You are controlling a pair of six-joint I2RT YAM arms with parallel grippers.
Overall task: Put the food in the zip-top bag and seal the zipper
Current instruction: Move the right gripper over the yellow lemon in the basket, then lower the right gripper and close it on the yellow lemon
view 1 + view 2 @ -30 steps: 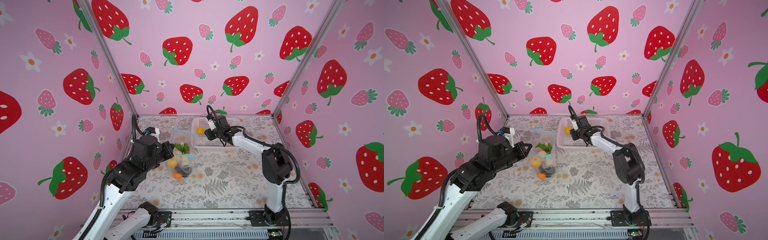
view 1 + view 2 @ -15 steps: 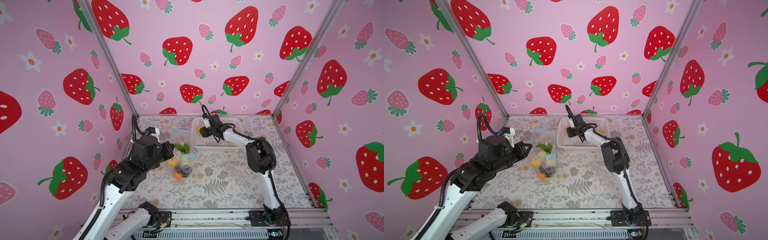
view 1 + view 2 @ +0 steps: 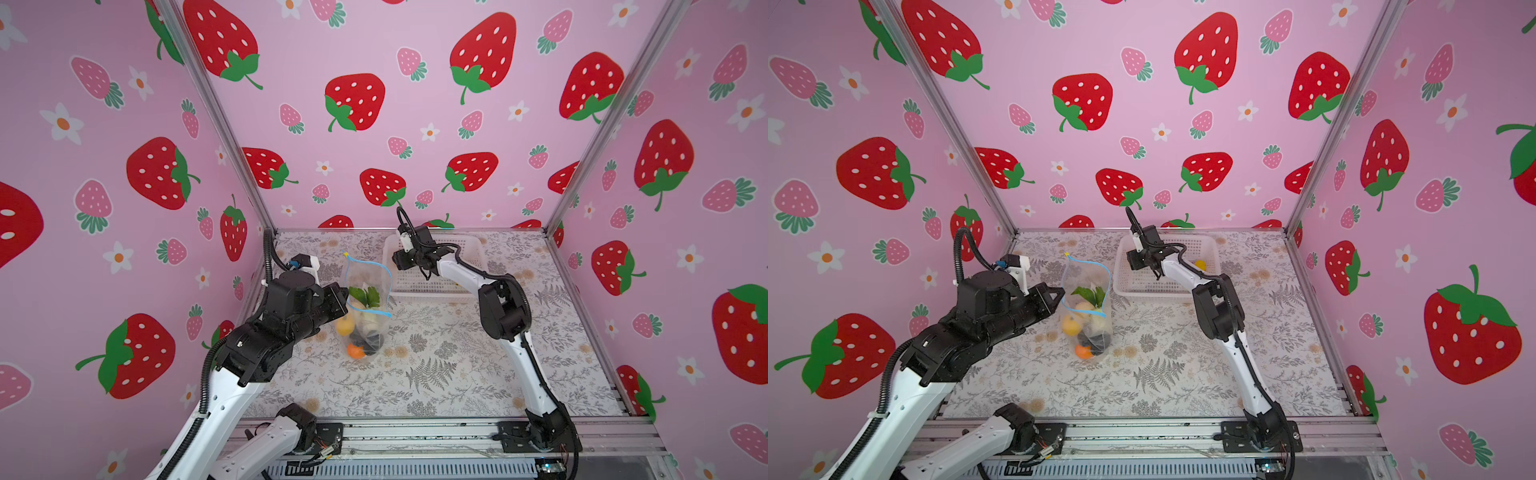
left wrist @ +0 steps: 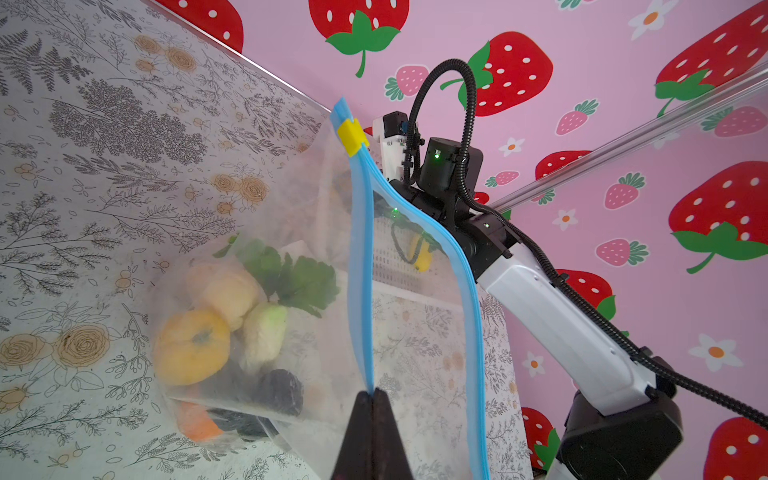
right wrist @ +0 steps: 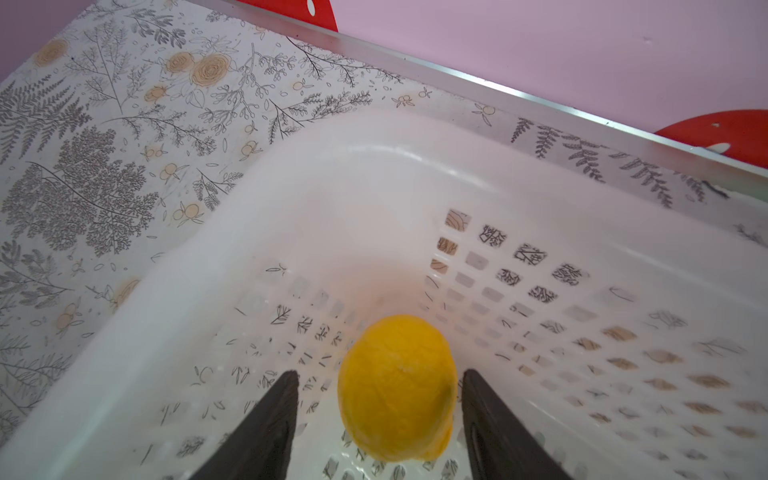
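Straddling yellow fruit (image 5: 397, 386) in white basket (image 5: 374, 166): right gripper (image 5: 379, 374), fingers apart, wider than a moment ago; grasp likely next. Left gripper (image 4: 374, 392) pinched together on zipper (image 4: 359, 249), holding zip-top bag (image 4: 316, 208) open, other food (image 4: 232, 316) inside.

My worktop (image 3: 457, 374) is printed with grey ferns and tan roses, and the walls (image 3: 291, 62) are pink with red strawberries and white flowers. Beside the white basket (image 3: 419, 286), the clear zip-top bag (image 3: 368, 274) has a light-blue zipper (image 4: 358, 249) with a yellow tab (image 4: 351, 137), over yellow, orange, cream and purple-black food (image 4: 232, 299) with green leaves. In the basket lies a yellow piece (image 5: 397, 388).
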